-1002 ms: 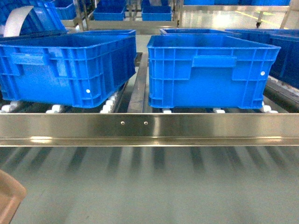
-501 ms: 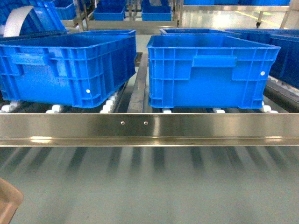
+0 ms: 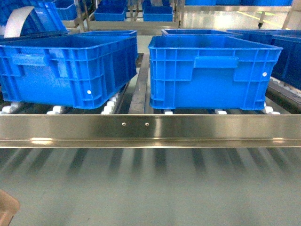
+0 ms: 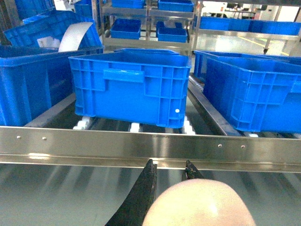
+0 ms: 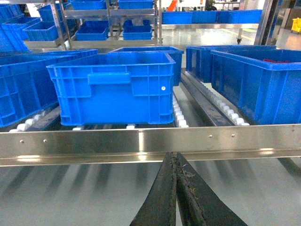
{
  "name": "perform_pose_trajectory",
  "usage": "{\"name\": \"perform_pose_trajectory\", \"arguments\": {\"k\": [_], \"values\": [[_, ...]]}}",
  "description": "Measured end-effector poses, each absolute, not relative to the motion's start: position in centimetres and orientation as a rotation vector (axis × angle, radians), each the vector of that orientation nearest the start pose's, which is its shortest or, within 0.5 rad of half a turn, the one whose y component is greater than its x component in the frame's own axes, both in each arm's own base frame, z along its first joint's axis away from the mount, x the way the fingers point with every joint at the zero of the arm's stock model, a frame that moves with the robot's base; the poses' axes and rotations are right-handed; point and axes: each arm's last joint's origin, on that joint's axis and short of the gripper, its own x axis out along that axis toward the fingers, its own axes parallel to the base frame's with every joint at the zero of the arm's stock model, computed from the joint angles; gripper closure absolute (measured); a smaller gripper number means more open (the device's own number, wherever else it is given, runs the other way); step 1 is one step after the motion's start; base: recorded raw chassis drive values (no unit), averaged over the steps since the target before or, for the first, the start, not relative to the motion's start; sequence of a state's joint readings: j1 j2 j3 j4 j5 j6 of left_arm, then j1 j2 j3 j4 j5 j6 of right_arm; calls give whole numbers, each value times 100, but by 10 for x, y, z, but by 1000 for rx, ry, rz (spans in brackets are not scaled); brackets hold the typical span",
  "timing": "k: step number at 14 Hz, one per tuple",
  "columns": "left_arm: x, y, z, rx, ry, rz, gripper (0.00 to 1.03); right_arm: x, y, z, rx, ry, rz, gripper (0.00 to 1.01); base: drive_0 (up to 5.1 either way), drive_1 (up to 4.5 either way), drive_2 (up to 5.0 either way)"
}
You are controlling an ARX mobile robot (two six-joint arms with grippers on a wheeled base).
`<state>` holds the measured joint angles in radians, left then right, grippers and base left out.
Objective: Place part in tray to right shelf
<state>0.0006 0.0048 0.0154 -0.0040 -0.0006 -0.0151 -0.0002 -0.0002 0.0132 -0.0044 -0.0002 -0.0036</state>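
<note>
The part shows as a beige corner (image 3: 6,209) at the bottom left of the head view. In the left wrist view its rounded beige end (image 4: 200,205) sits blurred between the dark fingers. My left gripper (image 4: 169,165) is shut on the part, just short of the right shelf's steel front rail (image 4: 94,148). My right gripper (image 5: 175,157) is shut with nothing in it, its tips close to the same rail (image 5: 94,141). Neither gripper appears in the head view, where the rail (image 3: 188,129) spans the frame.
Two large blue crates (image 3: 70,70) (image 3: 211,70) stand on the white rollers (image 3: 110,104) behind the rail, with a steel divider (image 3: 139,89) between them. More blue crates fill racks further back (image 3: 157,12). Grey floor (image 3: 164,188) lies below the rail.
The part's beige corner at the bottom left of the head view has sunk lower and shows less. The shelf and crates have not moved.
</note>
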Motion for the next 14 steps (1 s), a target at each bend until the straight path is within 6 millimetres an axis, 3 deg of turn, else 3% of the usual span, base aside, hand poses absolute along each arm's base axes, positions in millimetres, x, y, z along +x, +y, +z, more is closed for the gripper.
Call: {"name": "perform_pose_trajectory", "arguments": {"k": [2,3,6,7,8,9,14], "values": [[97,0,168,-15,-2,1,90,97,0,168,-4,-9,0,99,0,0,0],[97,0,168,-15,-2,1,90,97,0,168,-4,-9,0,91,0,0,0],[97,0,168,-15,-2,1,90,97,0,168,-4,-9,0,51,0,0,0],[97,0,168,-15,-2,1,90,97,0,168,-4,-9,0,24,0,0,0],[97,0,168,-15,-2,1,90,97,0,168,-4,-9,0,9,0,0,0],[97,0,168,-15,-2,1,90,97,0,168,-2,-9,0,2,0,0,0],[97,0,168,-15,-2,1,90,97,0,168,-1,-9,0,3,0,0,0]]}}
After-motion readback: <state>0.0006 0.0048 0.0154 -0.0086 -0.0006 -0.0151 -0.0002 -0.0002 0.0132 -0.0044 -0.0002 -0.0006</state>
